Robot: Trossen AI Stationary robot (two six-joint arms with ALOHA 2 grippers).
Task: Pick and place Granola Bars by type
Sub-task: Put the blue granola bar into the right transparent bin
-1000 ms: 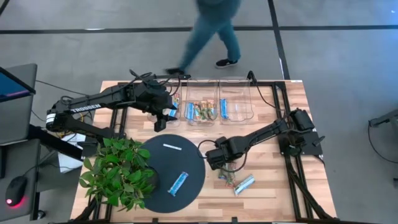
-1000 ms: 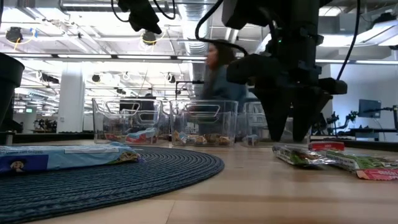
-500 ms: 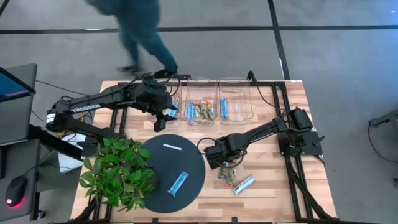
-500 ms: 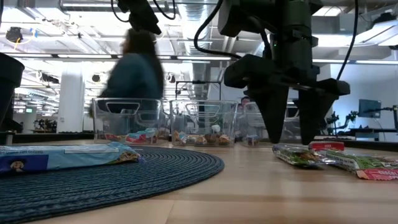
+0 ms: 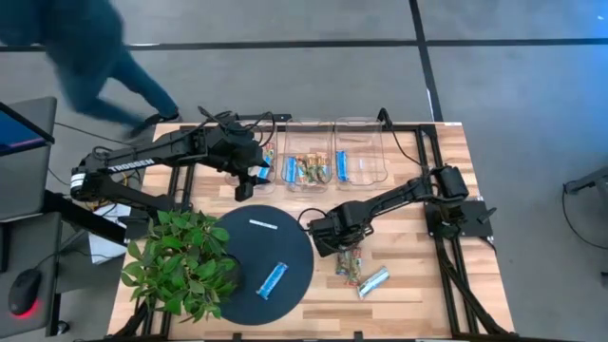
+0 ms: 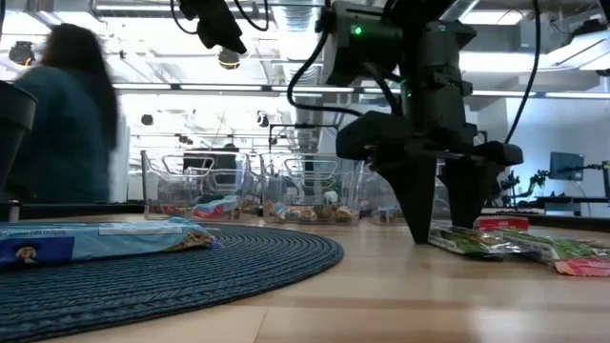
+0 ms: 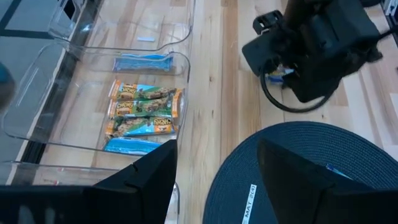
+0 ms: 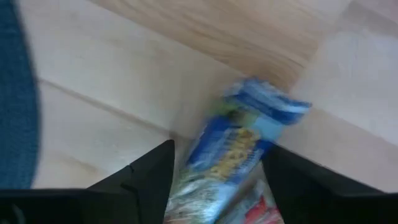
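My right gripper (image 6: pixel 441 229) hangs open, pointing down, its fingertips low over a small heap of granola bars (image 5: pixel 350 266) on the wooden table right of the round mat. A bar with a blue end (image 8: pixel 249 134) lies between its two fingers; I cannot tell whether they touch it. A silvery bar (image 5: pixel 373 281) lies flat beside the heap. One blue bar (image 5: pixel 273 278) rests flat on the dark mat (image 5: pixel 242 256). My left gripper (image 7: pixel 217 186) waits open, high over the mat's far edge. Sorted bars (image 7: pixel 140 109) lie in clear bins (image 5: pixel 309 152).
Three clear bins stand in a row at the table's far edge. A potted plant (image 5: pixel 180 261) stands at the near left. A thin white strip (image 5: pixel 263 224) lies on the mat. A person (image 6: pixel 67 114) moves behind the table at the far left.
My right gripper has sunk toward the heap of bars and shifted a little toward the table's left, its fingers spreading somewhat wider on the way. The bars have kept their places. The person behind the table has walked off to the left.
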